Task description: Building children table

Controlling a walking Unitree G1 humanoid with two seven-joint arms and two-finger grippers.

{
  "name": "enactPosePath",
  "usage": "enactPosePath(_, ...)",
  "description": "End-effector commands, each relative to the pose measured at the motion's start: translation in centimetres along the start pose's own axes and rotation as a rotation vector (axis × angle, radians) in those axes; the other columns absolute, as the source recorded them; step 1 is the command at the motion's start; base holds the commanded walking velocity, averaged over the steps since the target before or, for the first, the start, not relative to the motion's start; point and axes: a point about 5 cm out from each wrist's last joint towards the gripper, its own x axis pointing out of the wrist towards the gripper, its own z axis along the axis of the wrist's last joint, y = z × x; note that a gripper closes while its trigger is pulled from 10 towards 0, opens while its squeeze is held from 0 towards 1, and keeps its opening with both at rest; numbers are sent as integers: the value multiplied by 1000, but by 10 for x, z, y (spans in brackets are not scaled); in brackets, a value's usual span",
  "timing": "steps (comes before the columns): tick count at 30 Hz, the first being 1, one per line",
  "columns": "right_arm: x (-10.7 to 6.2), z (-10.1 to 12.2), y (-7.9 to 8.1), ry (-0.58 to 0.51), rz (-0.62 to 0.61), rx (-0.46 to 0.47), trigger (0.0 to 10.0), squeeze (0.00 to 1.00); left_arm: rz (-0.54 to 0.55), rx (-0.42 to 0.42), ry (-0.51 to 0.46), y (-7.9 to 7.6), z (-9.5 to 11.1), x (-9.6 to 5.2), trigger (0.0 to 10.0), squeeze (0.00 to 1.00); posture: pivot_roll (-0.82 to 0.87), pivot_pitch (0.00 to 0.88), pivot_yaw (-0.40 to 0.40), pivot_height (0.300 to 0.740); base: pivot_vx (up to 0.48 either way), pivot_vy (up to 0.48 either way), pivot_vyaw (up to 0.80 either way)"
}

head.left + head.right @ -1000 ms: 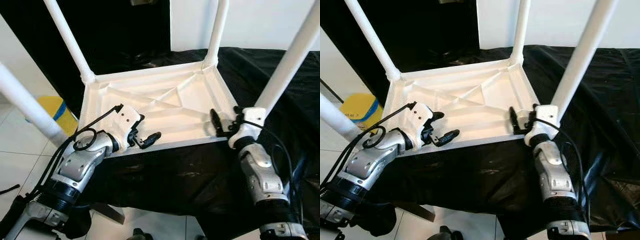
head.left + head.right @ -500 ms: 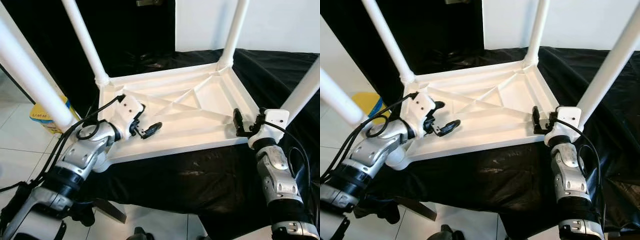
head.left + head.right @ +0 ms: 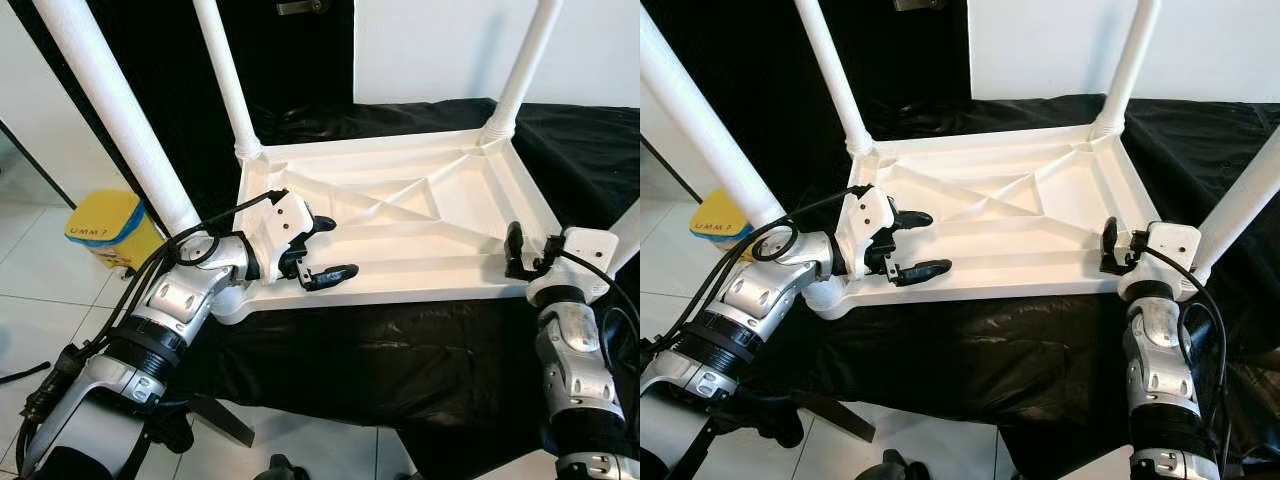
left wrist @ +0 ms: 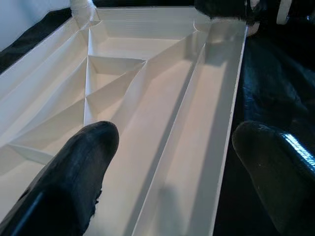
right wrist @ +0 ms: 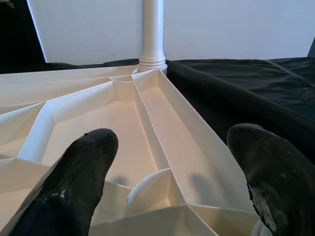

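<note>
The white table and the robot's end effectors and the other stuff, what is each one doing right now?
White table: upside down on the black cloth, legs pointing up.
Black cloth: spread under the table, crinkled.
Left end effector: open, fingers either side of the table's near rim.
Right end effector: open, at the table's near right corner.
Yellow tub: on the floor, upright, lid on.

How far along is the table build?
Done: the white tabletop lies upside down on the black cloth with four legs standing up, e.g. the far-left leg.

In hand: the left claw is open at the near-left corner, one finger over the ribbed underside, one outside the rim; the right claw is open straddling the near-right corner rim.

Left: probably gripping and flipping it upright.
</note>
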Motion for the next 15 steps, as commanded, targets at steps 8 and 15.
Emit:
enactPosePath(8,-1,-5,48,48,188,38,10000,0,-11,-141,-41,-30,-8,-14,10000,0,-107,95,50,740,0,0,0)
enactPosePath(15,10,-8,74,99,207,6,10000,0,193,-239,-78,-32,-13,-38,10000,0,-60,112,27,740,0,0,0)
